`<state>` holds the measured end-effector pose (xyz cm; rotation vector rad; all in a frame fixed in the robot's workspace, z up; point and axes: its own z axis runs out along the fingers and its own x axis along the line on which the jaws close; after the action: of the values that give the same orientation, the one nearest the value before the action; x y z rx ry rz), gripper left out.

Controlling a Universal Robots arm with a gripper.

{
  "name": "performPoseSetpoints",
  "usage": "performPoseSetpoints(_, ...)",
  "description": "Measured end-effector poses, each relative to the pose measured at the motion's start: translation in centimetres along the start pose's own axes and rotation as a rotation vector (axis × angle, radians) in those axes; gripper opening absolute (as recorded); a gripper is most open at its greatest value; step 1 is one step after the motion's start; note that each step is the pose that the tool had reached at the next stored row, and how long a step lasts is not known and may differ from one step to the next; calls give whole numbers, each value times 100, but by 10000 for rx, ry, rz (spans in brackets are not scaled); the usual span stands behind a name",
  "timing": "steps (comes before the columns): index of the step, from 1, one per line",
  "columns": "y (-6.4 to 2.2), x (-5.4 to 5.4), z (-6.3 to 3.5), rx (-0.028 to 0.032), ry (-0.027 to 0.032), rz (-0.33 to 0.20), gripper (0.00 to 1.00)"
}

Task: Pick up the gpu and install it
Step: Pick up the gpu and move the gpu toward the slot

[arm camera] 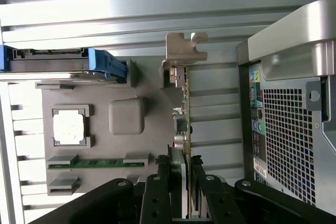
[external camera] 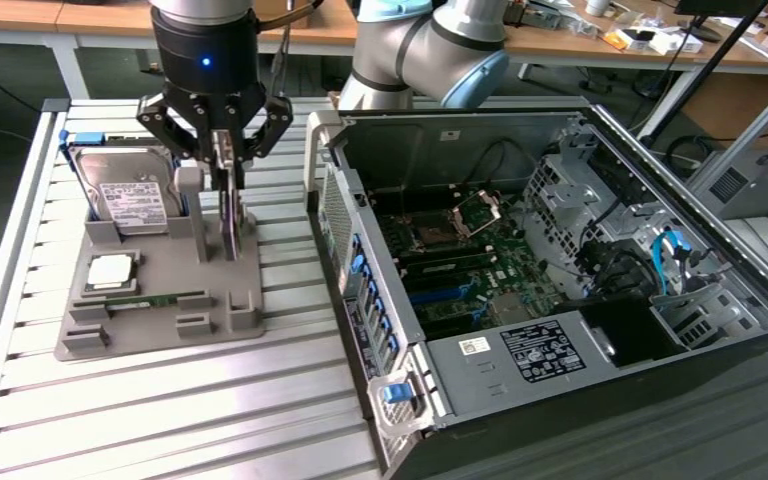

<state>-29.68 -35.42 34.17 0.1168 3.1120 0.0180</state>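
Over the grey moulded parts holder (external camera: 157, 330), black pincer (external camera: 228, 165) clamps thin dark upright circuit card (external camera: 233, 225), seated in its slot: pickup step, likely needing a straight vertical lift.

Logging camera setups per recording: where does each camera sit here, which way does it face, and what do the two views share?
Exterior view: off the arm, high up, looking down on the slatted table, gray parts holder and open computer case; the arm and end effector show.
Wrist view: on the wrist, looking down along the end effector at the graphics card, which stands on edge in the holder.
Shared: end effector closed on the graphics card, holder, case.
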Motion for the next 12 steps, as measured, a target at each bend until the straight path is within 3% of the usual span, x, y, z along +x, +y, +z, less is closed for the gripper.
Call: performPoseSetpoints(12,1,-2,-68,0,0,0,27)
